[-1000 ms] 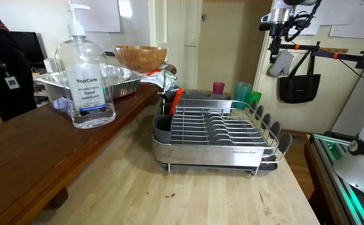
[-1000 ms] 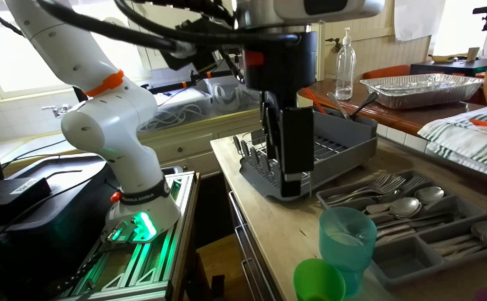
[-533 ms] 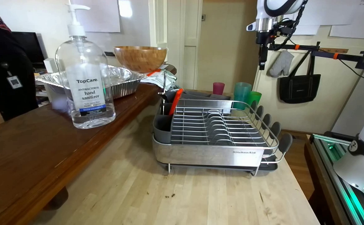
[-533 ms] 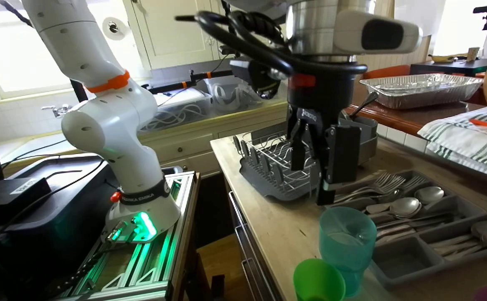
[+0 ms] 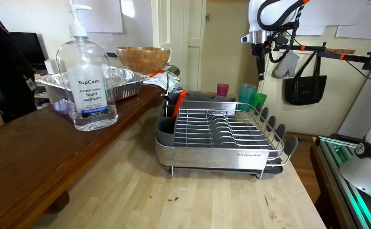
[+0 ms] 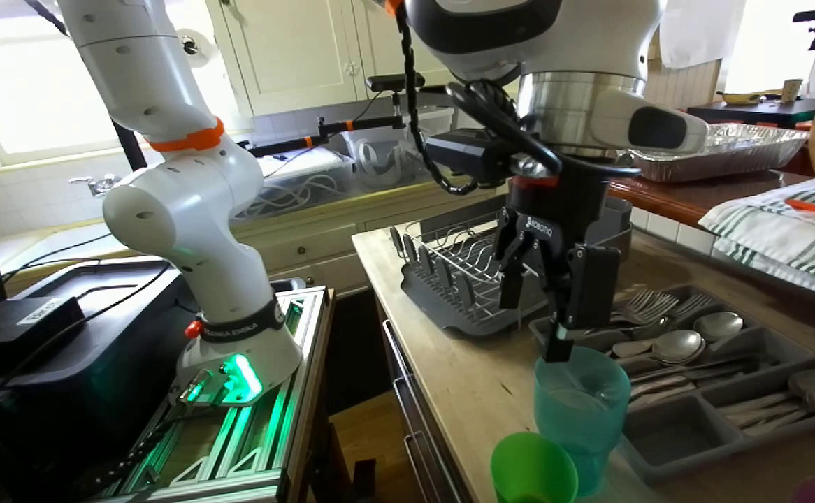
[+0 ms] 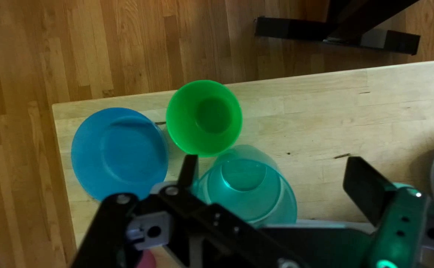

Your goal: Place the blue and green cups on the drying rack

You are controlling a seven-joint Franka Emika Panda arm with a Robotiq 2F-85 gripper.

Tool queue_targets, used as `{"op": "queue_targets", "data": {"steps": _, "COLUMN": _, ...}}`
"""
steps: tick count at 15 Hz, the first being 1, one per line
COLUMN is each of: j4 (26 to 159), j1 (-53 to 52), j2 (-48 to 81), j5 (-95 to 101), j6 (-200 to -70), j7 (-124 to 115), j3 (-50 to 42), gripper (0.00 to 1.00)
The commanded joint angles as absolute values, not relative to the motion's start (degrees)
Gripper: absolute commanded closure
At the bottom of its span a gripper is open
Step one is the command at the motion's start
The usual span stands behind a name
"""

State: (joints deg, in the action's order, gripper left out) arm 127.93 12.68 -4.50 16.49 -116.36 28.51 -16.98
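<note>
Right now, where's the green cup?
In the wrist view, the green cup is near the middle, by the edge of the table, with the teal cup below and to its right.

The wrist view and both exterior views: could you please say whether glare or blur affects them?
In an exterior view, the window is blown out to white; in an exterior view, a glare spot shows on the pale wall; in the wrist view, the near gripper fingers look dark and soft, the green cup crisper.
</note>
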Motion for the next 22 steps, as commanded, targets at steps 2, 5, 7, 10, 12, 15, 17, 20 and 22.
{"op": "queue_targets", "data": {"steps": 2, "j4": 127.2, "j1": 13.0, "j2": -2.3, "j5": 15.8, "j6": -116.3, "j7": 31.6, "j3": -16.5, "gripper": 0.0}}
{"op": "queue_targets", "data": {"steps": 5, "j4": 126.6, "j1": 13.0, "j2": 0.9, "j5": 14.0, "j6": -117.2, "j7": 39.0, "j3": -16.3, "gripper": 0.0}}
{"op": "queue_targets", "data": {"steps": 7, "j4": 126.0, "j1": 13.4, "j2": 2.9, "j5": 14.2, "j6": -118.2, "j7": 42.4, "j3": -16.0, "gripper": 0.0}}
{"op": "queue_targets", "data": {"steps": 10, "j4": 125.1, "j1": 13.5, "j2": 5.7, "j5": 14.4, "j6": -119.5, "j7": 46.3, "j3": -15.2, "gripper": 0.0}}
{"op": "queue_targets", "data": {"steps": 12, "j4": 124.4, "j1": 13.3, "j2": 7.1, "j5": 15.1, "j6": -119.7, "j7": 47.4, "j3": -14.3, "gripper": 0.0}}
{"op": "queue_targets", "data": {"steps": 15, "j4": 123.2, "j1": 13.0, "j2": 9.1, "j5": 15.6, "j6": -119.0, "j7": 47.0, "j3": -13.0, "gripper": 0.27}}
{"op": "queue_targets", "data": {"steps": 17, "j4": 123.0, "j1": 12.9, "j2": 10.0, "j5": 16.6, "j6": -119.3, "j7": 46.2, "j3": -12.4, "gripper": 0.42}}
{"op": "queue_targets", "data": {"steps": 20, "j4": 122.9, "j1": 13.0, "j2": 10.2, "j5": 17.6, "j6": -119.1, "j7": 44.9, "j3": -12.0, "gripper": 0.65}}
{"op": "queue_targets", "data": {"steps": 22, "j4": 123.2, "j1": 12.9, "j2": 9.5, "j5": 18.1, "j6": -118.3, "j7": 42.8, "j3": -12.1, "gripper": 0.81}}
